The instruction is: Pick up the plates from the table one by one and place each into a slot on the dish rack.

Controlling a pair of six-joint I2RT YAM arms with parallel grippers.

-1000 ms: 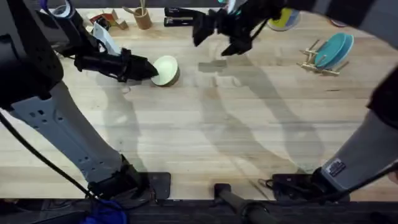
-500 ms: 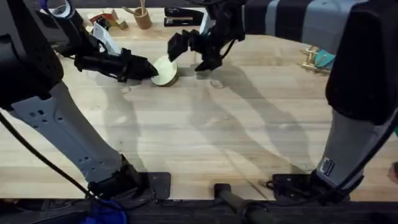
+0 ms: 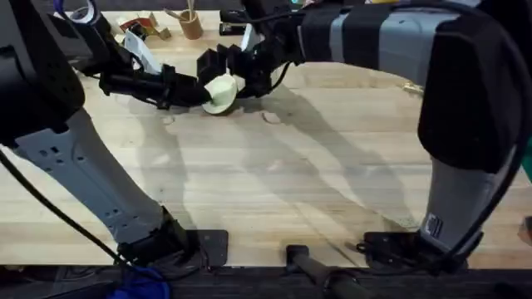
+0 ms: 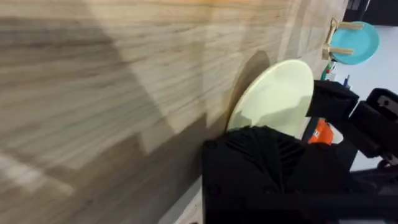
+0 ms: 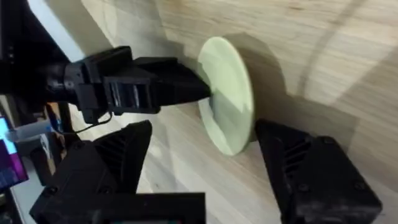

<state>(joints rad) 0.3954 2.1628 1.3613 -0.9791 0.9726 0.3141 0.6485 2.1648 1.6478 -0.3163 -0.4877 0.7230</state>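
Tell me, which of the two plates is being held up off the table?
The pale cream plate, pinched on edge by the left gripper. The teal plate sits apart in the wooden dish rack.

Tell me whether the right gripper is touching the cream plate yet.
Apart. In the right wrist view the right gripper has its open fingers on either side of the cream plate, with bare table visible between them and it.
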